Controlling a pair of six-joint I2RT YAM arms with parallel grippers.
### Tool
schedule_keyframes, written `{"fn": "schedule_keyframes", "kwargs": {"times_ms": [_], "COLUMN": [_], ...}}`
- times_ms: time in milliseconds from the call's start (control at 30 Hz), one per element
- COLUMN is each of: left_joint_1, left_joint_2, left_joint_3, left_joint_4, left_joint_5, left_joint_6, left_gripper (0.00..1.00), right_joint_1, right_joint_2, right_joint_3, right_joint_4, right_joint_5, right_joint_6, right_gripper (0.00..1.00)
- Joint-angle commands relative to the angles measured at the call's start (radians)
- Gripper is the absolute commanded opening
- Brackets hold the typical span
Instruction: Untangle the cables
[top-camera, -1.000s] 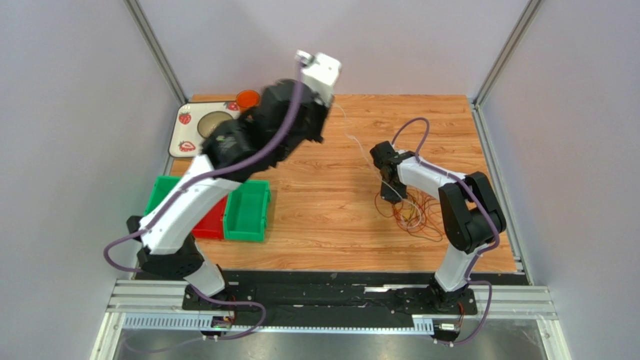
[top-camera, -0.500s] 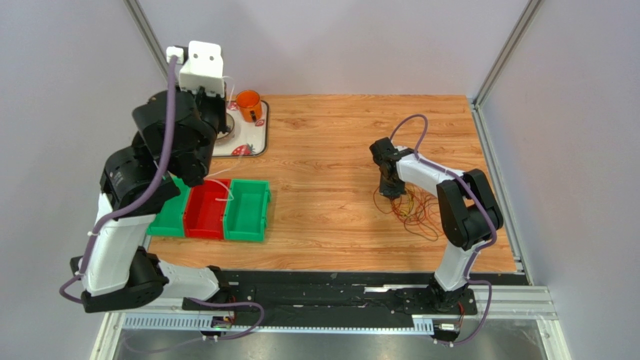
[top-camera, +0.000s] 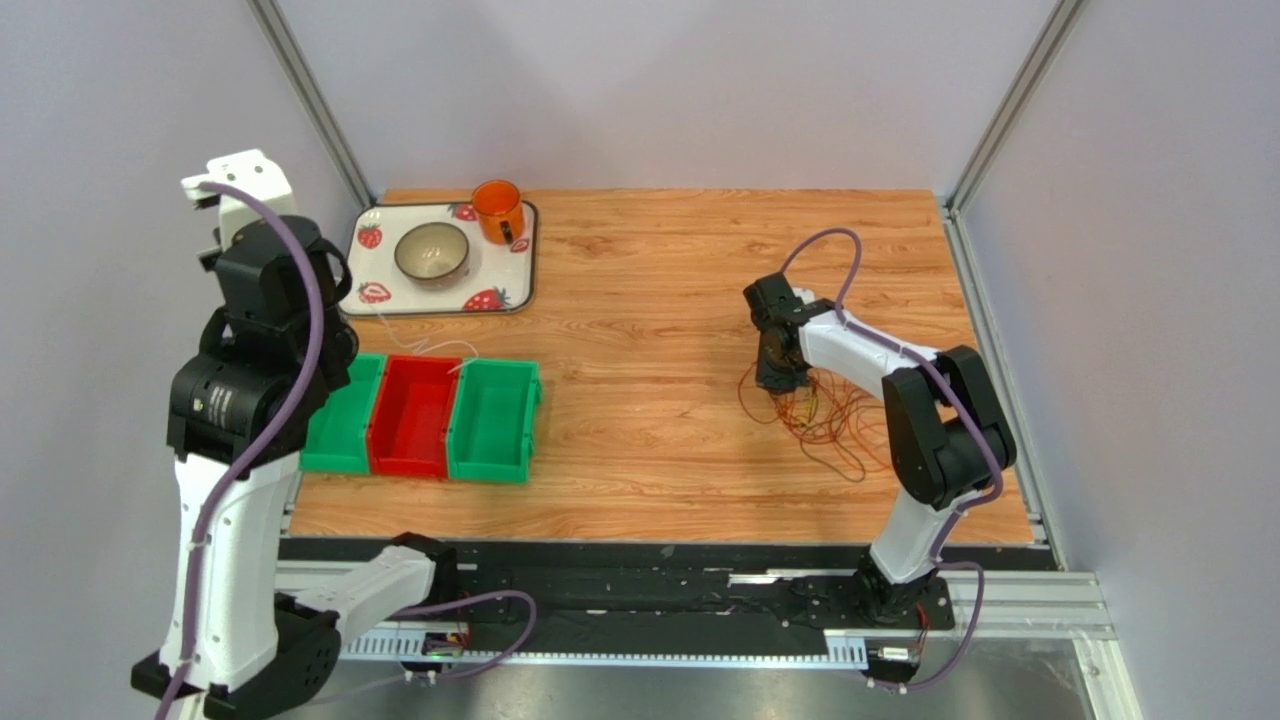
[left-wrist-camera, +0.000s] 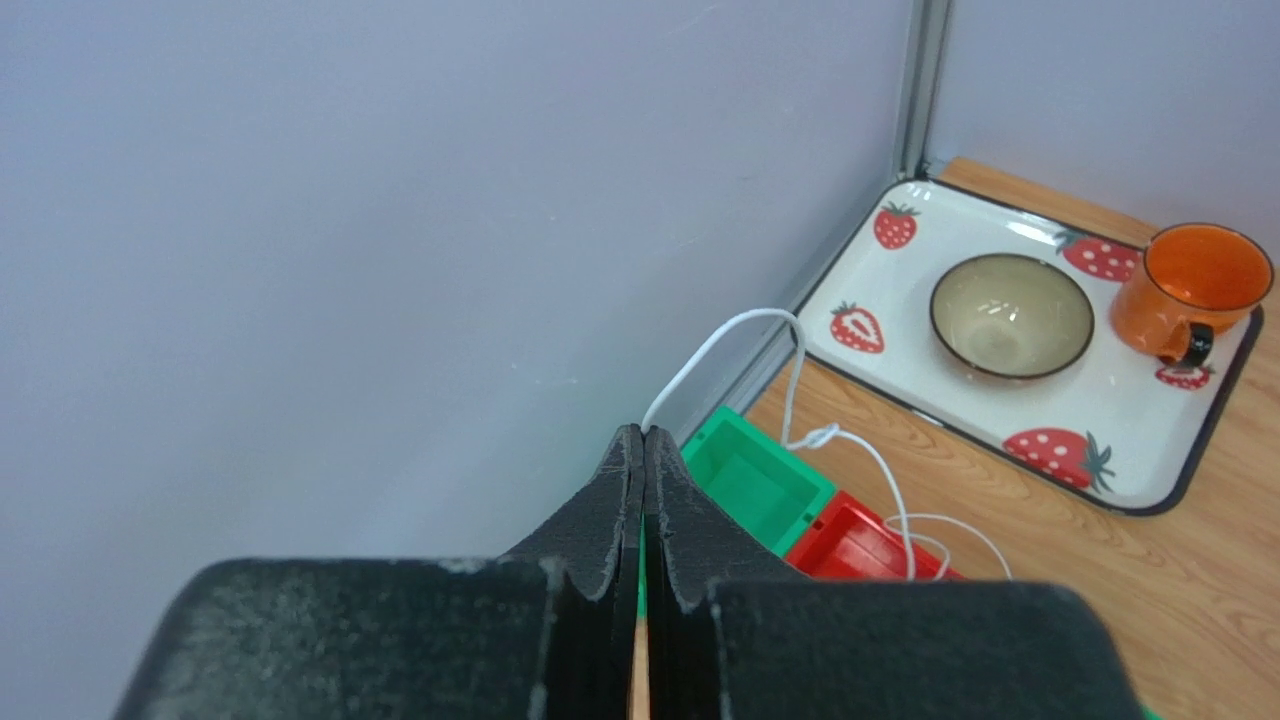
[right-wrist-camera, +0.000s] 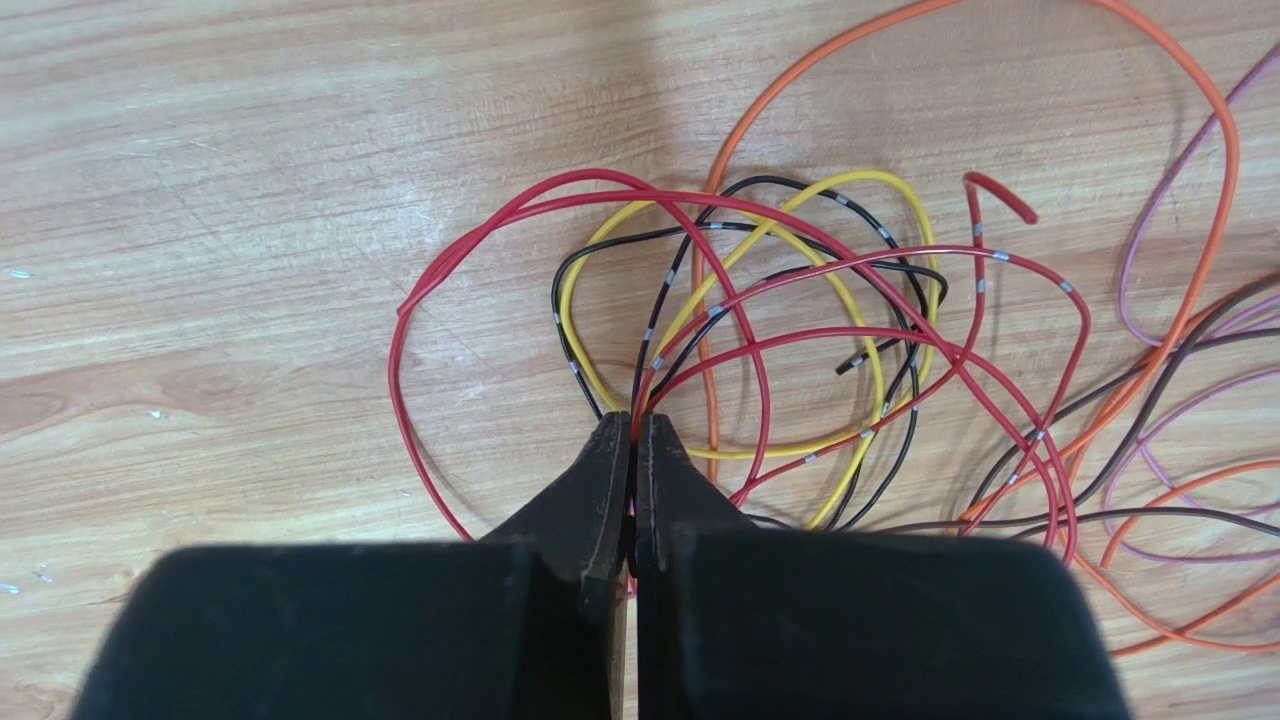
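Note:
My left gripper (left-wrist-camera: 643, 435) is shut on a thin white cable (left-wrist-camera: 747, 318) and holds it high by the left wall (top-camera: 286, 263). The cable hangs in a loop with a small knot and trails down over the red bin (top-camera: 413, 417). My right gripper (right-wrist-camera: 633, 426) is shut on red and black wires at the edge of a tangle of red, yellow, black, orange and purplish cables (right-wrist-camera: 842, 345). The tangle lies on the table at the right (top-camera: 831, 425), with that gripper (top-camera: 778, 375) at its left end.
A strawberry-print tray (top-camera: 511, 270) at the back left holds a bowl (top-camera: 430, 251) and an orange mug (top-camera: 498, 207). Two green bins (top-camera: 496, 420) flank the red one at the front left. Grey walls stand close on both sides.
My left arm has swung from the table's middle back to the far left wall, pulling the white cable over the bins. The right gripper has shifted slightly with the tangle.

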Motion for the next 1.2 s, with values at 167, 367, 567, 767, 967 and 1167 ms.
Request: {"fn": "schedule_keyframes", "kwargs": {"times_ms": [167, 367, 567, 767, 967, 1167], "left_joint_1": [0.050, 0.048, 0.050, 0.048, 0.048, 0.048], "left_joint_2": [-0.045, -0.060, -0.028, -0.120, -0.120, -0.080], "left_joint_3": [-0.011, 0.104, 0.243, -0.024, -0.190, -0.310], "left_joint_4": [-0.050, -0.084, -0.137, -0.049, 0.039, 0.125], "left_joint_5": [0.102, 0.251, 0.236, 0.196, 0.158, 0.127], "left_joint_6": [-0.117, -0.128, -0.123, -0.143, -0.146, -0.120], "left_gripper": [0.00, 0.00, 0.00, 0.00, 0.00, 0.00], "right_joint_1": [-0.001, -0.002, -0.001, -0.001, -0.001, -0.001], "right_joint_2": [-0.057, -0.057, -0.053, -0.062, -0.069, -0.065], "right_joint_3": [-0.022, -0.025, -0.025, -0.031, -0.037, -0.040], "right_joint_4": [0.045, 0.047, 0.051, 0.054, 0.054, 0.057], "right_joint_5": [-0.013, -0.012, -0.013, -0.018, -0.017, -0.020], "right_joint_6": [-0.013, -0.014, -0.013, -0.016, -0.016, -0.017], "right_gripper": [0.00, 0.00, 0.00, 0.00, 0.00, 0.00]}}
